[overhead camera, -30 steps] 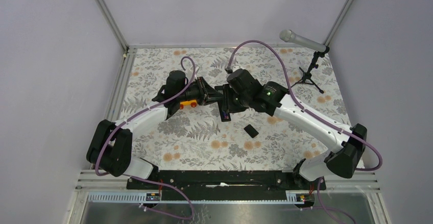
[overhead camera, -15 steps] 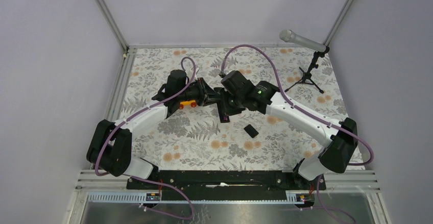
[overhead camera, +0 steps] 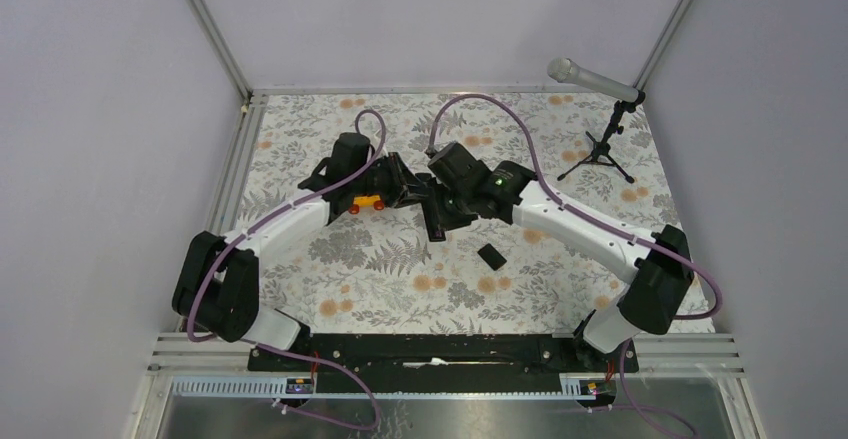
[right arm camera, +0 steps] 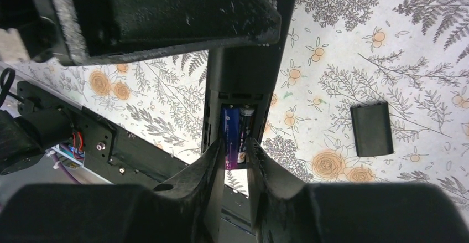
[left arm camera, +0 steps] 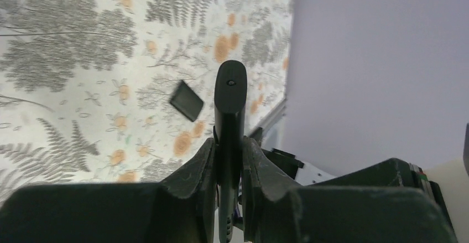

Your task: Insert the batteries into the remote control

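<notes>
My left gripper holds the slim black remote control edge-on above the table, jaws shut on its sides. In the right wrist view the remote control shows its open compartment. Two batteries lie in it side by side: a purplish-blue battery and a darker battery. My right gripper sits at the compartment's end, its fingertips drawn in narrowly on the lower end of the purplish-blue battery. From the top view both grippers meet at the remote control, and the batteries are hidden there.
The small flat black cover lies on the floral mat right of the remote, also seen as the cover and the cover. An orange toy car sits under the left arm. A microphone on a stand is at back right.
The right wrist has swung left and closer over the remote, and its jaws have narrowed. The left gripper has kept its hold, shifting only slightly.
</notes>
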`<state>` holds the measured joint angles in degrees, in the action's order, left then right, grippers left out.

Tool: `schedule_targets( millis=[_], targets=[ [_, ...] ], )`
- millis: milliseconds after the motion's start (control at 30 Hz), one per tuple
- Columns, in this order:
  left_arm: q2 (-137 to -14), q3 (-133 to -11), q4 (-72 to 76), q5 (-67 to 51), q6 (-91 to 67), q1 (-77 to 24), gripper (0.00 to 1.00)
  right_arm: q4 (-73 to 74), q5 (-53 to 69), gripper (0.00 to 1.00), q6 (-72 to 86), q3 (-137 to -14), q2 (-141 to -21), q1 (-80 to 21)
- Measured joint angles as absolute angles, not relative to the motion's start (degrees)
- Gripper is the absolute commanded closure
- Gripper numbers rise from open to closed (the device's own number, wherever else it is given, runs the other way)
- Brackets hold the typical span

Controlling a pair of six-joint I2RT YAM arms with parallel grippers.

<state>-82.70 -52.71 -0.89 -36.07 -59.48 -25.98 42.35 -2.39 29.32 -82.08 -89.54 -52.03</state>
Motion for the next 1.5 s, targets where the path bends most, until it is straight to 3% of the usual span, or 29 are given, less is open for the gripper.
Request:
schedule_targets(
  millis=[200,333,533,833,1000,1133,1500],
  targets=[
    [-86.4,-56.7,-11.7,-29.2,-51.5,-26.9,1.00,34.2,-2.3,0.67,32.0,-73.2,-89.8,-52.0],
    [-90.7,-57.1,-16.0,-24.6,-47.5,-28.3,1.00,24.9,-1.3,0.63,36.0,-59.7,-87.5,-51.6],
    [-98.1,-57.3,-21.2,-18.2,-43.5,-31.5,1.00,15.1,-0.4,0.63,41.1,-47.1,-85.1,-47.9],
    [-98.2,-58.2,-24.4,-12.6,-41.6,-32.4,1.00,15.6,1.0,0.62,38.1,-52.7,-88.4,-47.2],
    [-95.2,-58.2,-26.1,-10.0,-40.5,-32.3,1.00,16.3,2.6,0.65,32.2,-52.9,-88.5,-51.9],
    [-89.9,-57.7,-27.7,-8.0,-40.0,-31.1,1.00,18.2,1.1,0.59,26.1,-53.2,-89.2,-55.5],
    [-66.1,-49.4,-34.8,-4.0,-38.7,-6.0,1.00,19.4,7.0,0.50,-9.0,-57.3,-91.6,-56.3]
  ],
)
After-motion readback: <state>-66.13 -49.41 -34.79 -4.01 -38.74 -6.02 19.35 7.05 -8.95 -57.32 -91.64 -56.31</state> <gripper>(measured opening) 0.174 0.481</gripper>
